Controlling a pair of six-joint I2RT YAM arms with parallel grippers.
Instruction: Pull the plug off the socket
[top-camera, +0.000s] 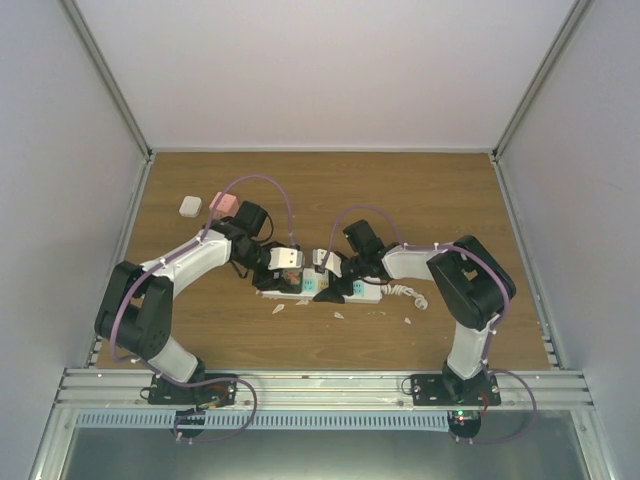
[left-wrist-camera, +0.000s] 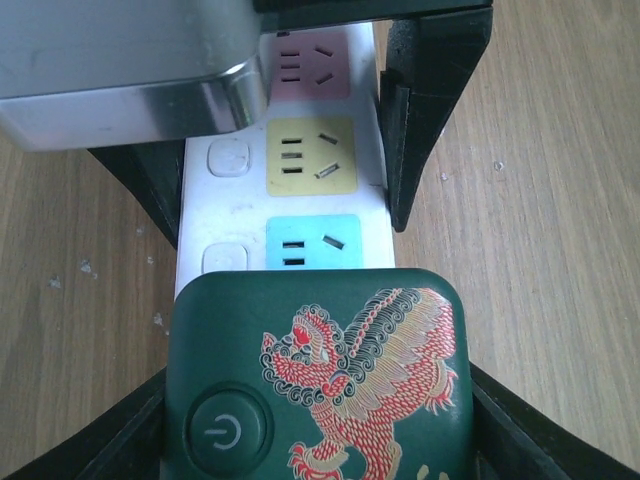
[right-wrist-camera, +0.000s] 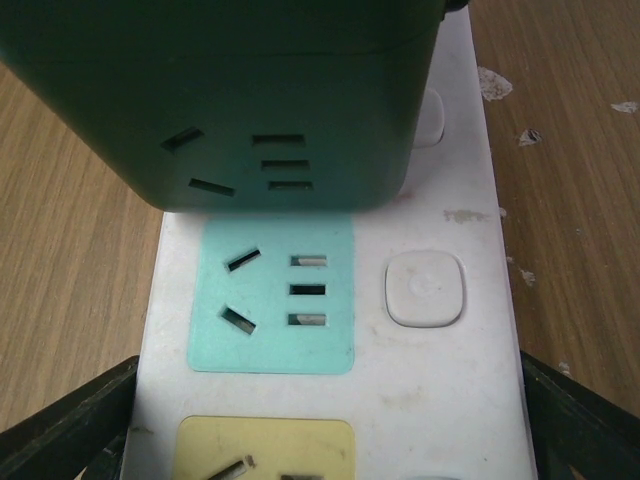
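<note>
Outlets upward, the socket lies flat on the desk. Its long axis runs from the left end effector straight to the right end effector. The cord curls out of the end on the right end effector's side.

On it the plug (a dark green cube with a red beast and a power button on top) sits between the left end effector's fingers. They flank its sides, but I cannot tell whether they press it.

Just ahead of that end effector come the blue outlet, the yellow outlet and the pink outlet, slots bare. The right end effector's fingers lie against both long edges of the socket at the yellow outlet, clamped across its width.

A pink block and a white block sit well beyond the left end effector.
</note>
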